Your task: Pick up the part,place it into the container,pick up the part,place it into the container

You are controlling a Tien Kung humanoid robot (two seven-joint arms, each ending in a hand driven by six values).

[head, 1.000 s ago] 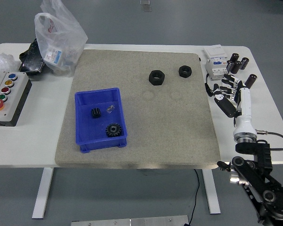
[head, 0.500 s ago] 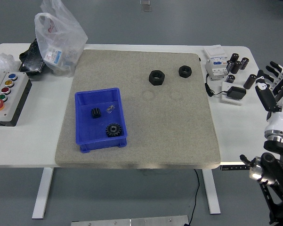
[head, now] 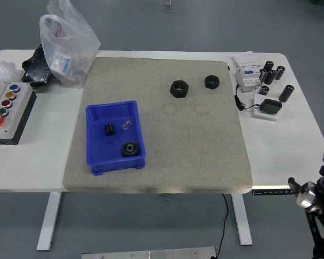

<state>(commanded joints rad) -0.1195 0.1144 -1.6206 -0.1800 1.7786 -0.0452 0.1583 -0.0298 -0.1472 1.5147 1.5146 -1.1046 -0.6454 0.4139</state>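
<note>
Two gears (head: 129, 149) are seen lying in the blue bin (head: 95, 141) at the left; two black nuts (head: 179, 88) remain on the mat, far right of it. The right arm (head: 322, 202) is only glimpsed at the right edge, its hand's state untellable

Robotics lab or workshop, white height-adjustable table (head: 32, 162), push-button control box (head: 8, 112), grey floor, electrical parts (head: 247, 71)
</note>
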